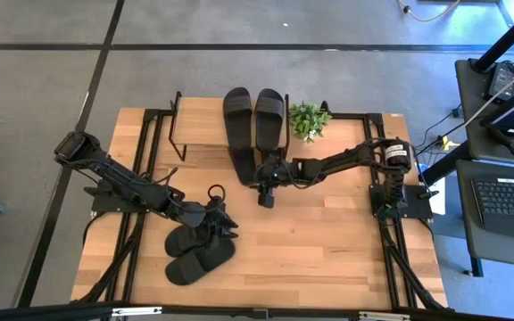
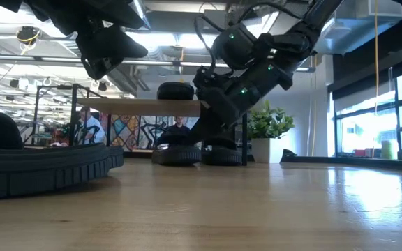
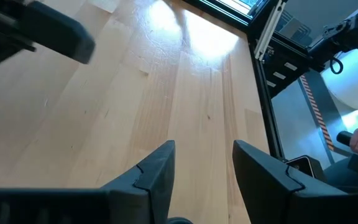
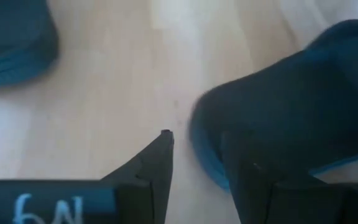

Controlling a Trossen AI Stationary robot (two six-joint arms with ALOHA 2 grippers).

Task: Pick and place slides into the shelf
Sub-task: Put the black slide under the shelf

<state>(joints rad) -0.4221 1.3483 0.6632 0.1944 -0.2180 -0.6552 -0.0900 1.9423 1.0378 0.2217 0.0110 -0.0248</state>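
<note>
Now right pincer [image 4: 194, 165] spread, one finger [image 4: 253, 180] against slide [image 4: 291, 99] heel.

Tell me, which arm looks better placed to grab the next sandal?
Probably the right. Its pincer sits at the heel end of the two slides by the shelf, open, one sole edge between its fingers. The left pincer hangs open above the front pair.
</note>
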